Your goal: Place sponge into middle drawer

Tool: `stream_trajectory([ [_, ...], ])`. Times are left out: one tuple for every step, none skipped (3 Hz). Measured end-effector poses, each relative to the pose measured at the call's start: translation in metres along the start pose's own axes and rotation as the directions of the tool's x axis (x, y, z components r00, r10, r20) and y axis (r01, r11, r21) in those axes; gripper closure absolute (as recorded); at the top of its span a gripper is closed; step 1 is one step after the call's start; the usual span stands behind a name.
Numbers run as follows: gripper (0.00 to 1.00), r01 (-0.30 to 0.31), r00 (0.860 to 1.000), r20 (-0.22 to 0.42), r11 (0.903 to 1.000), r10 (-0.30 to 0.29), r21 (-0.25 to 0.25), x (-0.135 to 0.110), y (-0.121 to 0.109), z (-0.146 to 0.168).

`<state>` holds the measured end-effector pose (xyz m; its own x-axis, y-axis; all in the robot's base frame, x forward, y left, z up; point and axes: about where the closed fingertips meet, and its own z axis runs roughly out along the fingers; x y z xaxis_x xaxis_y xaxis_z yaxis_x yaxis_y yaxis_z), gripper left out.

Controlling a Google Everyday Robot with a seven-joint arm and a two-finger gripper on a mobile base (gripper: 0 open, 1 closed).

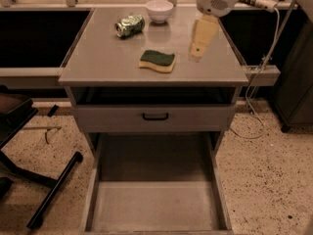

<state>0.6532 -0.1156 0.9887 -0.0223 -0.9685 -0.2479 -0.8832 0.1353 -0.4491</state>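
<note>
My gripper [197, 53] hangs over the right part of the grey tabletop [98, 65]. At the back of that top a crushed green can [129, 25] lies on its side, and just to its right a small white bowl [159, 10] stands upright, the two apart. Below the top, a grey drawer front [112, 119] carries a black handle [155, 116]. A pale cable [260, 77] droops on the right to the speckled floor [266, 185]. A black chair base [51, 195] stands at left.
</note>
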Motion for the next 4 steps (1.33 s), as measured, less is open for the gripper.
stream_trajectory([
  [0.0,0.001,0.999,0.041,0.997,0.002,-0.077,-0.023,-0.018,0.033],
  [0.0,-0.058,0.994,0.082,0.9833,0.073,-0.172,-0.037,-0.021,0.057],
  [0.0,-0.114,0.986,0.094,0.9623,0.141,-0.247,-0.045,-0.018,0.083],
  [0.0,-0.115,0.984,0.104,0.9642,0.144,-0.239,-0.049,-0.022,0.088],
])
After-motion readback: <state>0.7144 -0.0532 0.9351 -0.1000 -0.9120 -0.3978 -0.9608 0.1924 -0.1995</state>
